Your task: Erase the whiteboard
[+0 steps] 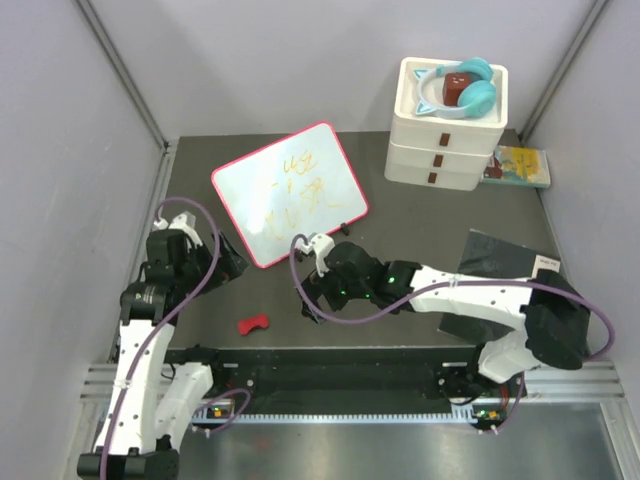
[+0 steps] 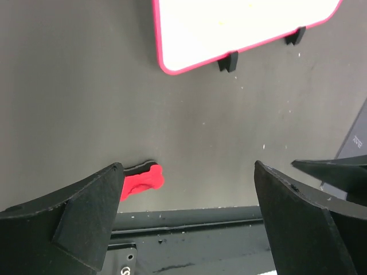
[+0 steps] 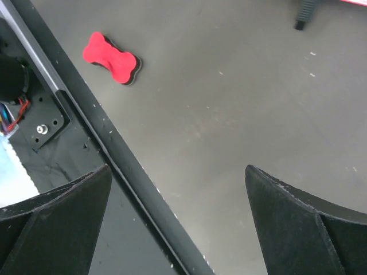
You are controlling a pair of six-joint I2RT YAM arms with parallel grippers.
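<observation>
Plainly, the whiteboard lies on the dark table toward its far left corner, turned askew so that one rounded corner points at the left edge and another toward the middle. Yellow-orange scribbles cover its centre. In the left wrist view, two small black feet stick out from under its pink-red rim.

The left gripper hangs near the left edge, just beside the board's near corner and not touching it. Its jaws are spread wide with nothing between them, only bare table.

The right gripper reaches across from the right side to the middle of the table, just off the board's near rim. Its jaws are likewise released and hold nothing.

A red bone-shaped eraser lies flat close to the near edge, left of centre, between the two grippers and apart from both.

At the far right corner stands a white drawer stack with turquoise headphones on top. A dark grey sheet lies near the right edge.
</observation>
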